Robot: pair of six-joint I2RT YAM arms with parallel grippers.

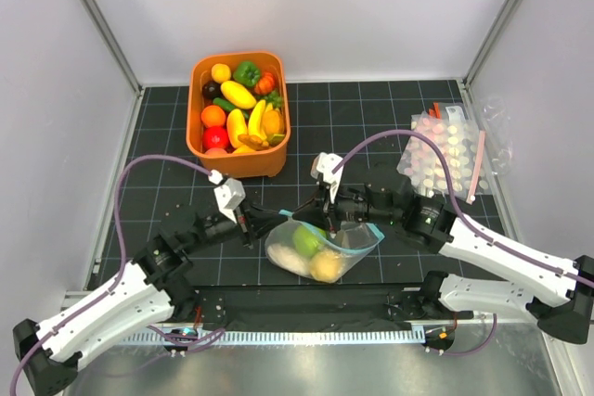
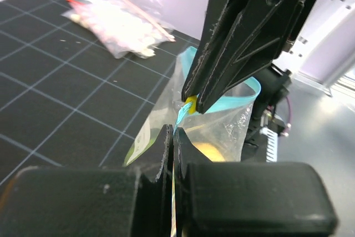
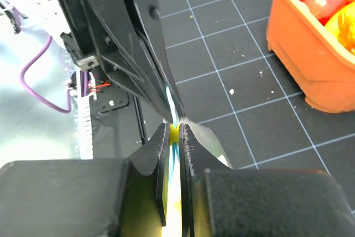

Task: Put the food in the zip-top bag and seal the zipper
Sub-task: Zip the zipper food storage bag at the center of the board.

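Top view, centre of the tabletop [image 1: 371, 108]: the zip-top bag [image 1: 351, 249] hangs from the two grippers, just ahead of the arm bases. Both arms meet over its upper edge.

Left tool [image 2: 172, 137]: clamped tight on the zipper [image 2: 244, 96] at the bag's left end. No gap shows between the fingers.

Right tool [image 3: 174, 131]: narrow, pinching the yellow slider [image 2: 191, 104] that rides on the teal strip. The two tools sit close together on the strip, tips just apart.

Key relation: in the top view the strip's long axis runs left to right across the frame. The left tool is at its left end and the right tool is a little way along. The rest of the strip runs on toward the right of the frame. In the left wrist view, the strip beyond the right tool spreads into two bands, so we judge that stretch unsealed. We expect the slider to travel right, away from the left tool, which acts as the anchor. The right arm is the one placed for that pull.

Contents of the bag: a green apple [image 1: 306, 240], a yellow lemon [image 1: 326, 266] and a white radish [image 1: 286, 257], bunched in the lower half, clear of the strip.

Orange basket [image 1: 249, 164], upper centre: holds many more toy fruits and vegetables.

Pink-dotted packs [image 1: 445, 150], upper right, well apart from the bag.
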